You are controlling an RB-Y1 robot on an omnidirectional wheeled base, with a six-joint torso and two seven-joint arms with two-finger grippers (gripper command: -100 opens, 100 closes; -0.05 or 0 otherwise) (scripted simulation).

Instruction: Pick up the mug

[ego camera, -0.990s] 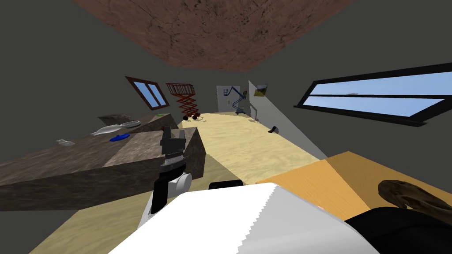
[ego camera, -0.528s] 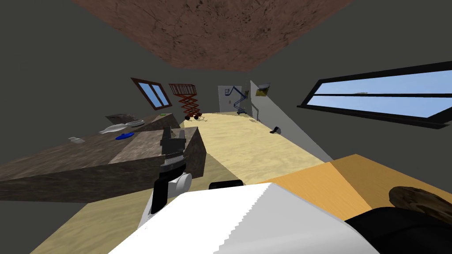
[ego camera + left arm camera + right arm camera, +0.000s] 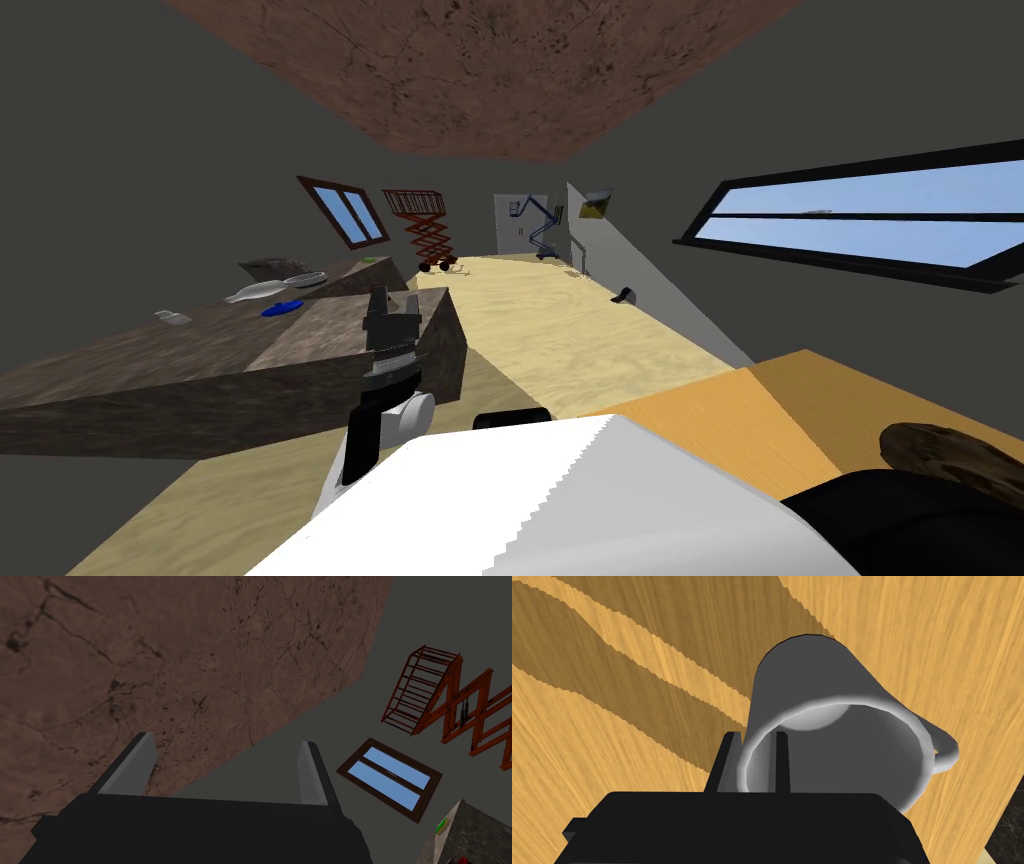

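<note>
A grey mug [image 3: 822,691] stands on an orange wooden tabletop [image 3: 612,726], its handle [image 3: 944,751] pointing to the right in my right wrist view. The right gripper is shut on the mug's rim wall. One finger [image 3: 728,756] presses the outside and the other finger [image 3: 782,761] sits inside the cup. My left gripper [image 3: 227,746] is open and holds nothing. In the head view it [image 3: 392,305] is raised in front of my chest, over the corner of a dark stone counter [image 3: 200,350].
The orange table [image 3: 760,410] lies to my right, with a brown lumpy object [image 3: 950,450] near its edge. The stone counter on the left carries a blue plate [image 3: 282,309] and pale dishes [image 3: 262,291]. A red scissor lift [image 3: 425,235] stands far back on the tan floor.
The whole head view has shifted slightly, which is my own move, and then held still. The left arm keeps its pose.
</note>
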